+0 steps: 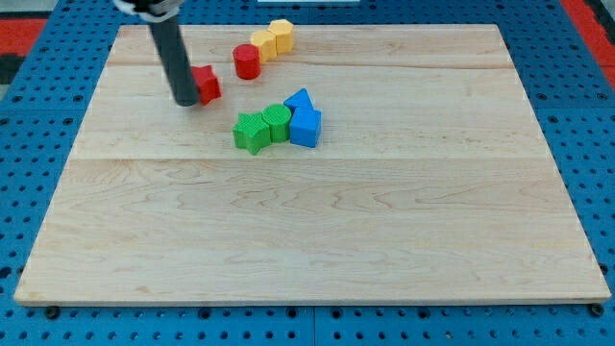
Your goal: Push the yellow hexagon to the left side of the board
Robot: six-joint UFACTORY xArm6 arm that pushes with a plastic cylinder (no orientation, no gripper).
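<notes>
The yellow hexagon point(282, 36) sits near the view's top, a little left of centre, touching a paler yellow block point(263, 44) on its left. My tip point(184, 101) rests on the board at the upper left, right against the left side of a red block point(206, 85). A red cylinder point(247, 61) stands between that red block and the yellow pair. The tip is well left of and below the yellow hexagon.
A green star-shaped block point(252, 132), a green block point(277, 122) and two blue blocks point(300, 101) point(306, 127) cluster together just above the board's middle. The wooden board point(307, 250) lies on a blue pegboard point(586, 115).
</notes>
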